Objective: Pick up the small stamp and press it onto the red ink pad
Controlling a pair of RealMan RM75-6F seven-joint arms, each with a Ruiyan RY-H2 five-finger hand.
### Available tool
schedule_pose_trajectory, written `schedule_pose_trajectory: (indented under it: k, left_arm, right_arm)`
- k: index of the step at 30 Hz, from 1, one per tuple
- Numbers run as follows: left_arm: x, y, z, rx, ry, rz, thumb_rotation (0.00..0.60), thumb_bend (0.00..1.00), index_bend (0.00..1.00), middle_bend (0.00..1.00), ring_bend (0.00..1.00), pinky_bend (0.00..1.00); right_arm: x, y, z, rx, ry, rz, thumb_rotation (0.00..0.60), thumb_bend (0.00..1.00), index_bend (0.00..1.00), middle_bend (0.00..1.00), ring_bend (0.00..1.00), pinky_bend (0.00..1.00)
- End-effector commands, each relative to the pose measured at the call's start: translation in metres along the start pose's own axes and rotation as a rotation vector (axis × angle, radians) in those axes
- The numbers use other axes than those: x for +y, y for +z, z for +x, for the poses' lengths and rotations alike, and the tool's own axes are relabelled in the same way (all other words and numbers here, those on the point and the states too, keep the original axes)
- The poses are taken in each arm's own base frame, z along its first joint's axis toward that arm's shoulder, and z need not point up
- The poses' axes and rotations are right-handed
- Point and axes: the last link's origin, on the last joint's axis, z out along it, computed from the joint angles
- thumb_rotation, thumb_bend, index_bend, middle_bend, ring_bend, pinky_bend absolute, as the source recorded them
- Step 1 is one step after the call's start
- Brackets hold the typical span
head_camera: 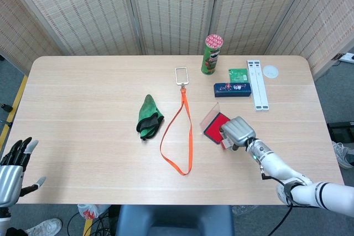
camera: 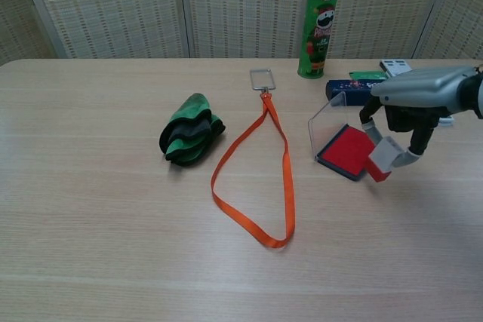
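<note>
Head view: we find the right hand [head_camera: 238,131] curled around the small stamp [head_camera: 227,143], held just beside the near right corner of the red ink pad [head_camera: 214,128], whose clear lid stands open. The left hand [head_camera: 12,165] hangs spread at the table's edge, holding nothing.

Chest view: the stamp's face is red, so we judge inking done. Its long axis tilts, the red face pointing down and toward the pad.
</note>
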Motion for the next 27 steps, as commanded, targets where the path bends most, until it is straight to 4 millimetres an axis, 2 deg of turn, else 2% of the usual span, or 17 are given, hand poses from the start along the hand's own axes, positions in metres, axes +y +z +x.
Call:
schedule_pose_trajectory:
  k: [1,12,27]
  left_arm:
    - [0.0,0.0,0.0,0.001,-0.002,-0.001,0.6,0.2,0.08,0.09,0.07,0.27]
    - [0.0,-0.001,0.001,0.002,-0.003,-0.001,0.6,0.2,0.08,0.09,0.07,0.27]
    - [0.0,-0.003,0.003,0.011,-0.01,-0.005,0.6,0.2,0.08,0.09,0.07,0.27]
  right_arm:
    - [-0.005,0.0,-0.004,-0.007,-0.012,0.016,0.6,0.3,0.94,1.0,0.85,0.85]
    - [-0.012,0.003,-0.015,-0.046,-0.035,0.038,0.6,0.3,0.94,1.0,0.84,0.85]
    - [-0.017,0.014,-0.021,-0.07,-0.037,0.041,0.6,0.27,0.94,0.98,0.82,0.85]
